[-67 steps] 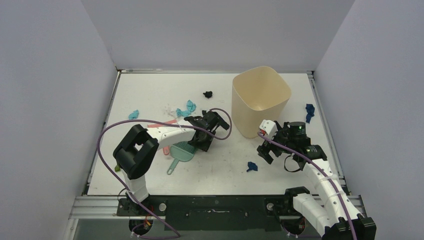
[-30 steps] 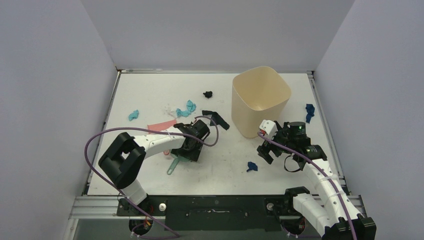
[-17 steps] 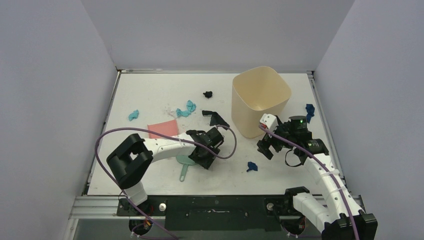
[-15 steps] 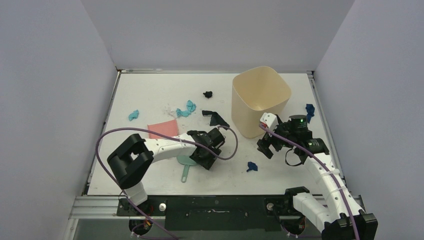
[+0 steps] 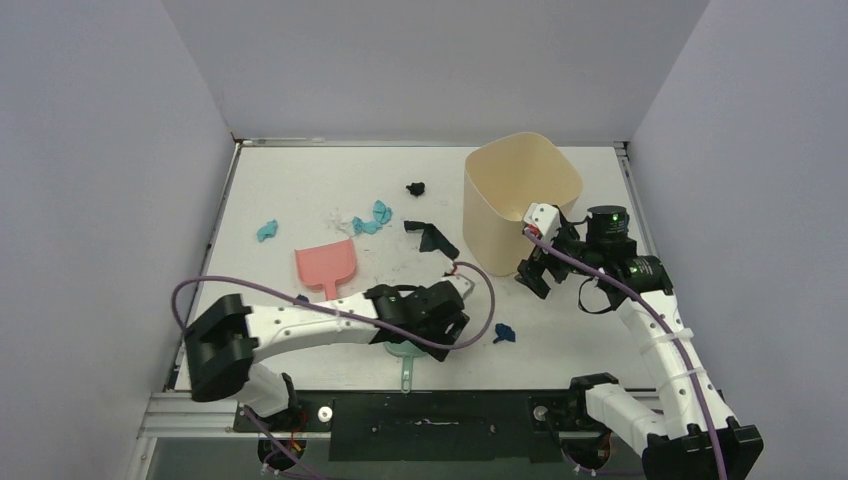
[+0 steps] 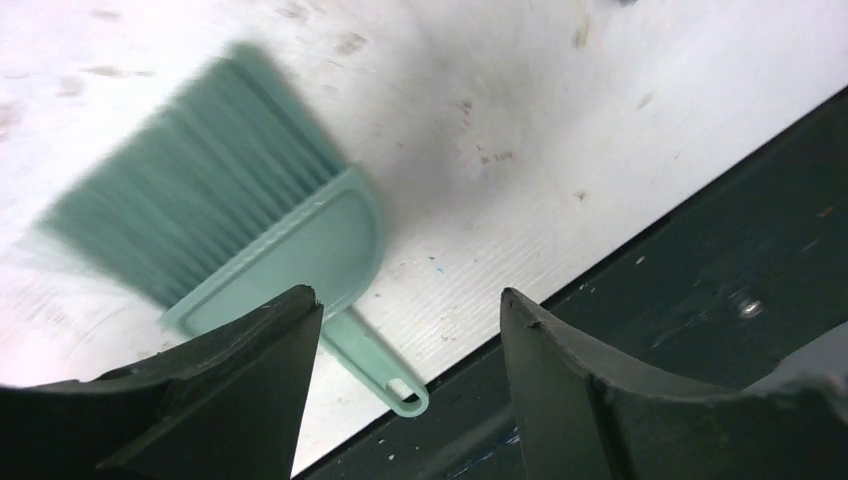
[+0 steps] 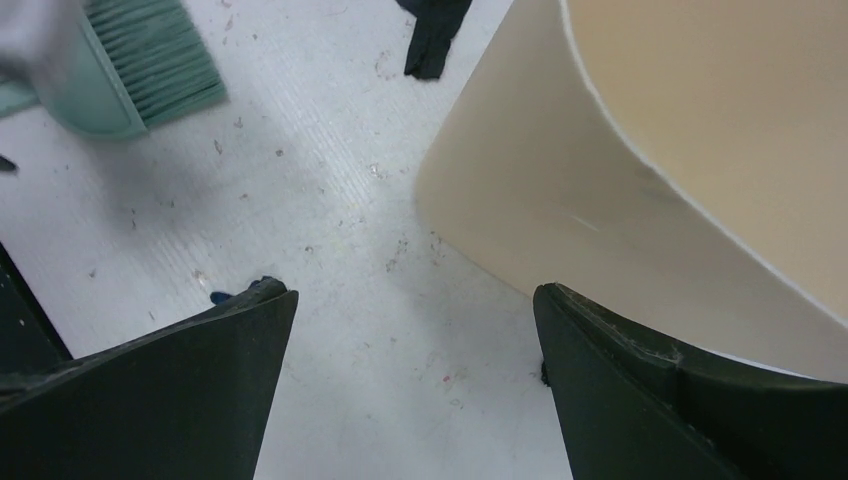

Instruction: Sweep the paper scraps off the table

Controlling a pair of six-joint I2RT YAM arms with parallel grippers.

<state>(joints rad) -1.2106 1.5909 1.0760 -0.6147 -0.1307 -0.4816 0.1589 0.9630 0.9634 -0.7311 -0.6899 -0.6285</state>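
The paper scraps lie on the white table (image 5: 300, 180): teal bits (image 5: 266, 231) (image 5: 377, 217), a white bit (image 5: 340, 218), a black bit (image 5: 416, 187), a black strip (image 5: 432, 237) and a dark blue bit (image 5: 503, 333). The green brush (image 5: 405, 356) lies at the table's front edge. My left gripper (image 5: 428, 332) is open just above it. In the left wrist view the brush (image 6: 290, 250) lies flat, its handle beside the left finger, and the gripper (image 6: 410, 300) grips nothing. My right gripper (image 5: 533, 275) is open and empty beside the bin, above bare table (image 7: 412, 290).
The beige bin (image 5: 520, 200) stands at the back right and fills the right wrist view's upper right (image 7: 650, 150). The pink dustpan (image 5: 325, 265) lies left of centre. The brush handle tip (image 6: 405, 400) overhangs the dark front rail (image 6: 700, 300).
My left arm swung toward the front edge and to the right, and the brush moved with it away from the dustpan. My right gripper moved back toward the bin.
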